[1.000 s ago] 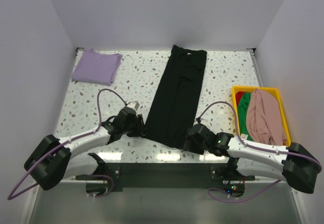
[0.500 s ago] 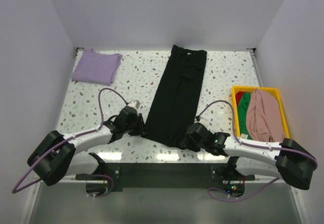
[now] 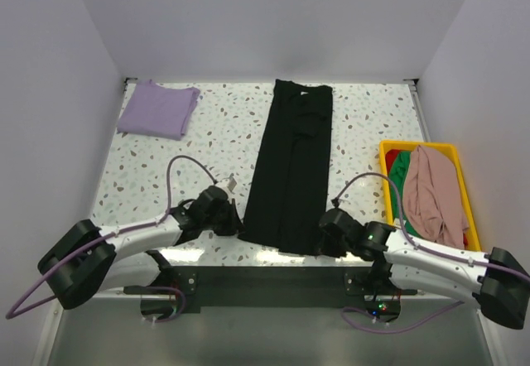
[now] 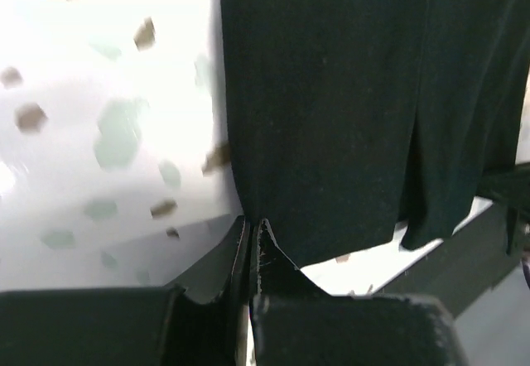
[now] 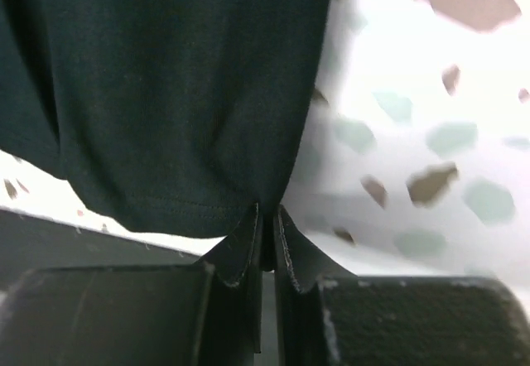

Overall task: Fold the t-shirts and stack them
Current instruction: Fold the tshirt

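Note:
A black t-shirt (image 3: 291, 167), folded into a long strip, lies down the middle of the table. My left gripper (image 3: 238, 227) is shut on its near left hem corner. In the left wrist view the black t-shirt (image 4: 331, 93) runs into the pinched left gripper (image 4: 252, 221). My right gripper (image 3: 319, 242) is shut on the near right corner. The right wrist view shows the hem of the black t-shirt (image 5: 166, 93) caught in the right gripper (image 5: 267, 210). A folded lavender t-shirt (image 3: 159, 108) rests at the far left corner.
A yellow bin (image 3: 393, 144) stands at the right edge, holding a dusty pink t-shirt (image 3: 431, 192) and a green one (image 3: 401, 185). The shirt's near end lies close to the table's front edge, by the dark strip (image 3: 273, 283) where the arm bases sit.
Both grippers have closed on the black t-shirt's near corners. The arms have drawn back toward the front edge, and the strip now lies straighter and nearer.

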`<state>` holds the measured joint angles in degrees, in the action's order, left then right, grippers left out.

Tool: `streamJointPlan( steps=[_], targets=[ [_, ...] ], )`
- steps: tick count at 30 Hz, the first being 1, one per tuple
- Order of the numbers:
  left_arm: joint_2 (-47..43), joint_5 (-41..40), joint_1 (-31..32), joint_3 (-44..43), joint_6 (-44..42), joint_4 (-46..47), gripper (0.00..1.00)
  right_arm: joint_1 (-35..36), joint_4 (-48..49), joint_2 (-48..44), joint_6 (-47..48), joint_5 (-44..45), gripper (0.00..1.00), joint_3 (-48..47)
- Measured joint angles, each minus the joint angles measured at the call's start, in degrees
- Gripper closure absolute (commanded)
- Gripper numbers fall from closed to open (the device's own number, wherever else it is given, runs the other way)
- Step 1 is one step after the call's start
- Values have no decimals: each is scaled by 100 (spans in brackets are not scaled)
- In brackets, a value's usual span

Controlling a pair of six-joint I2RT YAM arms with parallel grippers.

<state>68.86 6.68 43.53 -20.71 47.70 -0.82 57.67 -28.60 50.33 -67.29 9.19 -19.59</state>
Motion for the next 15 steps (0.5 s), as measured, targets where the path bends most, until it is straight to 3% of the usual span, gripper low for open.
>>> streamJointPlan(
  steps=[4, 9, 15],
  targets=[
    [-625, -20, 400, 262, 356, -374, 100, -2, -752, -573, 157, -378, 99, 37],
    [-1069, 2, 715, 232, 599, -815, 100, 0, -1679, -1237, 275, -570, 91, -114],
    [-789, -245, 710, -691, 479, -1423, 100, 0, -2131, -549, 623, -15, 92, -1613]
  ],
)
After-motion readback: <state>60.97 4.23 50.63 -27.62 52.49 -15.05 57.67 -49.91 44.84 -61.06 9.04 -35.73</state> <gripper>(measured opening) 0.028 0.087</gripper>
